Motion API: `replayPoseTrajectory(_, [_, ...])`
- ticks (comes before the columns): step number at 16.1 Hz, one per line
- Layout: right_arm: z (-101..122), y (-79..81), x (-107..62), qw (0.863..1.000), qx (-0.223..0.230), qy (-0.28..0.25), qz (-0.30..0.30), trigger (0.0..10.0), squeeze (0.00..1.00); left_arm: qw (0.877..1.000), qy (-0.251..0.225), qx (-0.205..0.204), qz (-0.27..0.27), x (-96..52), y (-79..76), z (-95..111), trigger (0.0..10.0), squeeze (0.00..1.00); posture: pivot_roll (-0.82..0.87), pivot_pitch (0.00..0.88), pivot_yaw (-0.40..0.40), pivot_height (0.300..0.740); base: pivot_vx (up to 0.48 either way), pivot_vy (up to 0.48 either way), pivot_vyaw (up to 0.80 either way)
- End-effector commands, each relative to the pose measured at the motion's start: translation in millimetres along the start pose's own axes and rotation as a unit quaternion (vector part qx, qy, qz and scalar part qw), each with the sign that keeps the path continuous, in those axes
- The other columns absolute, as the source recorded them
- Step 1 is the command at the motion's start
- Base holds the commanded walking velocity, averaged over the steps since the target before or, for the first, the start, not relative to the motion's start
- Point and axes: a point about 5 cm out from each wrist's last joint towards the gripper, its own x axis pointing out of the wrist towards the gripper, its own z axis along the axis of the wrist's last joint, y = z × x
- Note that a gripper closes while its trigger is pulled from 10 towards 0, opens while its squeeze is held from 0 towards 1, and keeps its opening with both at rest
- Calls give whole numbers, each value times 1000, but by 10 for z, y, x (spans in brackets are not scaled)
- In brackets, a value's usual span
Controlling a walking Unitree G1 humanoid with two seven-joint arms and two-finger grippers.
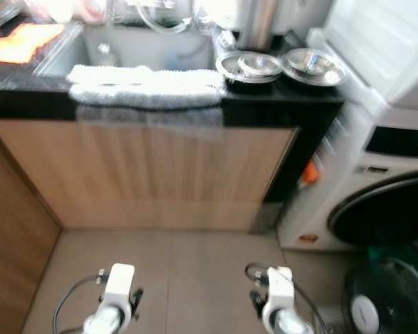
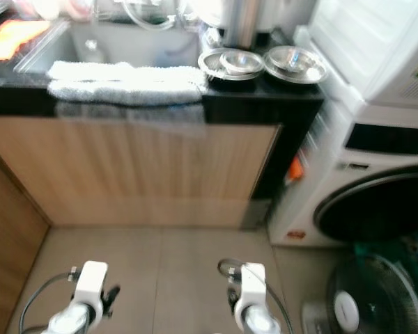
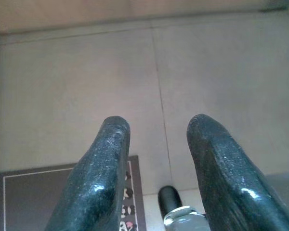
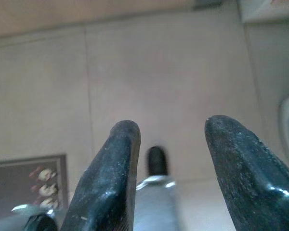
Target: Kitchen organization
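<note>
Left gripper [image 3: 156, 144] and right gripper [image 4: 171, 144]: each hangs low with its two black fingers spread apart and nothing between them, pointing down at the tiled floor [image 1: 195, 271]; a dark mat [image 3: 33, 197] lies under the left one. The task's things stand up and ahead of both sets of jaws, on the black countertop [image 1: 279, 94]: a steel plate [image 1: 254, 66] with a smaller dish in it, and just beside it, toward the robot's right, a steel bowl [image 1: 312, 65]. Both are round and offer no long axis. They lie toward the right end of the counter, so the right arm is judged the nearer. A white towel [image 1: 148, 85] drapes over the counter's front edge, its long axis along that edge, before the sink [image 1: 136, 45]. Between the grippers and the counter stands the wooden cabinet front [image 1: 146, 174]; a reach therefore calls for raising the arm first. A washing machine [image 1: 376, 181] and a floor fan [image 1: 386, 296] crowd the right side.
</note>
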Motion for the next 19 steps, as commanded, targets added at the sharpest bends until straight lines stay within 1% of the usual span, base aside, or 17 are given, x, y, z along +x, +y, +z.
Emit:
replayPoseTrajectory(1, [-31,-36,-7,1000,2,6,-5,10000,0,1000,1,1,-5,1,-20,-5,10000,0,-19,60,-21,740,0,0,-638])
replayPoseTrajectory(19, [-44,-37,-11,1000,1,7,-4,10000,0,1000,0,0,-12,-5,-35,-18,10000,0,-20,57,-21,740,0,0,-641])
